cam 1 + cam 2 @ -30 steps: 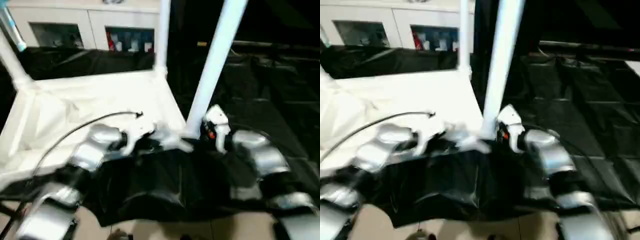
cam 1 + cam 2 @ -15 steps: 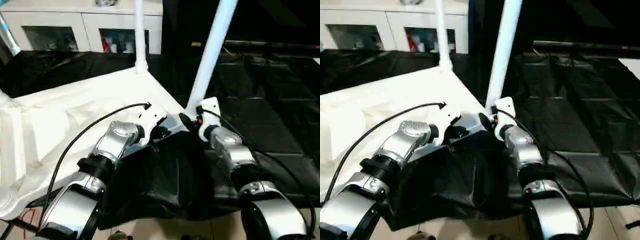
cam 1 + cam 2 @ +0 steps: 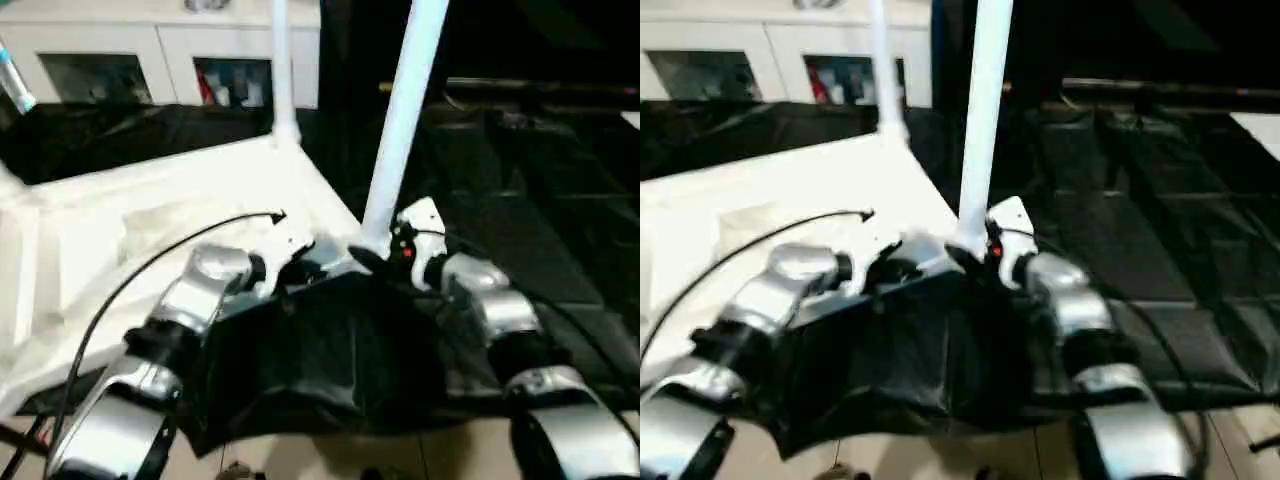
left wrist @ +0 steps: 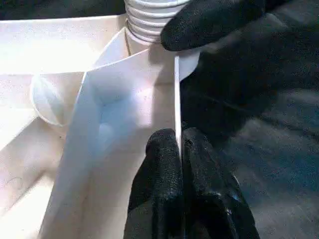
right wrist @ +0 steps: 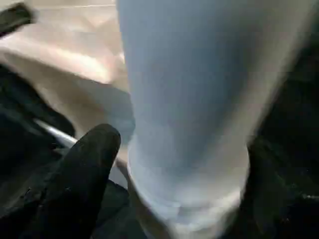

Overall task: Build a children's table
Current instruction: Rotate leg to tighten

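One upturned tabletop (image 3: 150, 200), two upright legs (image 3: 400, 120), one white cabinet (image 3: 150, 50).

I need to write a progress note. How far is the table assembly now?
The tabletop lies underside up. The far leg already stands in its corner. In hand: the left gripper pinches the tabletop's edge, and the right gripper has its fingers on either side of the near leg, upright in its corner. Whether that leg is seated, and the other corners, cannot be judged.

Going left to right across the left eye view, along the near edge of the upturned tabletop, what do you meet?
Tabletop → left gripper pinching its rim → upright leg at the near corner → right gripper at that leg's base.
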{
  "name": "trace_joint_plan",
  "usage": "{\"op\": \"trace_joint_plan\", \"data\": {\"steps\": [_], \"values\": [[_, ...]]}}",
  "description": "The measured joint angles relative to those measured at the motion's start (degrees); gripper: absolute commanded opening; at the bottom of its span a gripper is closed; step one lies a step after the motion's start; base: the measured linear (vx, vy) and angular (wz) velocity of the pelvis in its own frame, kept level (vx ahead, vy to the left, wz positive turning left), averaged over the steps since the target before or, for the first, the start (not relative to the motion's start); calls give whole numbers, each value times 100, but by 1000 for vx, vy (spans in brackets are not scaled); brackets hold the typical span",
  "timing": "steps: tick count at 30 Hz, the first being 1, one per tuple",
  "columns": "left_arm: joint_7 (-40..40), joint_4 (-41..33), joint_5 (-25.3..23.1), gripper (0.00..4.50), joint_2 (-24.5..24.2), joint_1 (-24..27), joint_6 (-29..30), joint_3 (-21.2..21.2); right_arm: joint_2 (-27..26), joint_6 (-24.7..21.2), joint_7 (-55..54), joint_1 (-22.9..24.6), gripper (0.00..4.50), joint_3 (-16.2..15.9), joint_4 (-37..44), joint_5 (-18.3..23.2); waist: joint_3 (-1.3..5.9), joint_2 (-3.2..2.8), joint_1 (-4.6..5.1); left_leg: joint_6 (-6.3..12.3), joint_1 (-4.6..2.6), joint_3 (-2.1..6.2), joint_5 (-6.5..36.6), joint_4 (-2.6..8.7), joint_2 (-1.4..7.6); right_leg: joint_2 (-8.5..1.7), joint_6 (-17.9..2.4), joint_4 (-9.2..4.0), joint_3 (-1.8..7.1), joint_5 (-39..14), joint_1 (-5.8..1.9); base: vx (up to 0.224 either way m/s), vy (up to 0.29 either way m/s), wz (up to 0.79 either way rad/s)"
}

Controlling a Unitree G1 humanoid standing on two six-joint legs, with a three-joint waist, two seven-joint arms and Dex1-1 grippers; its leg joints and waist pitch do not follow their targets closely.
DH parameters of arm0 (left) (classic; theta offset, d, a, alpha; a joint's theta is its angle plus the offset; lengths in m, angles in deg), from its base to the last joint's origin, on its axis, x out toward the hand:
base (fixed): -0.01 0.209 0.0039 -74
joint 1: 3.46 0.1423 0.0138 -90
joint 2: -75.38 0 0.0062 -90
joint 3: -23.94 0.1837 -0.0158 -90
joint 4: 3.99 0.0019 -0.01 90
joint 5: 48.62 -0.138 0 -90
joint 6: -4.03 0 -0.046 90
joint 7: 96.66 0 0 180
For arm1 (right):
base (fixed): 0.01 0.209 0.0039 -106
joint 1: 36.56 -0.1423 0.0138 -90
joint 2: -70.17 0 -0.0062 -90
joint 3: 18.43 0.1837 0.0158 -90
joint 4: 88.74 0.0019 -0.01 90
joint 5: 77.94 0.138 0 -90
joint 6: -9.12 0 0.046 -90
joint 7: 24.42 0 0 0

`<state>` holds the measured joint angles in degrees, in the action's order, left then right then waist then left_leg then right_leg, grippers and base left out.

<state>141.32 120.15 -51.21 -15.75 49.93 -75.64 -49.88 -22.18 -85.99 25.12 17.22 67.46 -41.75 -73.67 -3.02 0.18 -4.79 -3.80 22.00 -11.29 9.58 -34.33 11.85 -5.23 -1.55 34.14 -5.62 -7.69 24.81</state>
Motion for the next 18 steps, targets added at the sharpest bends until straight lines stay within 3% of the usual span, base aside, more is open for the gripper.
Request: {"op": "trace_joint_plan", "data": {"steps": [3, 8, 18], "values": [[421, -175, 84, 0, -190, 108, -96, 63, 308, -179, 667, 151, 390, -205, 419, 50, -1, -1, -54, 1, 2, -1, 1, 0, 1, 0, 2, 0, 0, -2, 0, 0, 0, 0], [987, -403, 238, 0, -471, 286, -225, 109, 567, -367, 1398, 332, 390, -461, 832, 96, -1, 0, -52, 1, 2, -1, 1, 0, 1, 0, 2, 1, 0, -1, 1, 0, 0, 0], [1321, -467, 295, 0, -662, 322, -227, 122, 671, -557, 1663, 359, 302, -589, 1047, 83, -2, 1, -49, 0, 0, 0, 0, -1, 1, 0, 27, 3, 0, -16, 1, 0, 0, 0]]}}
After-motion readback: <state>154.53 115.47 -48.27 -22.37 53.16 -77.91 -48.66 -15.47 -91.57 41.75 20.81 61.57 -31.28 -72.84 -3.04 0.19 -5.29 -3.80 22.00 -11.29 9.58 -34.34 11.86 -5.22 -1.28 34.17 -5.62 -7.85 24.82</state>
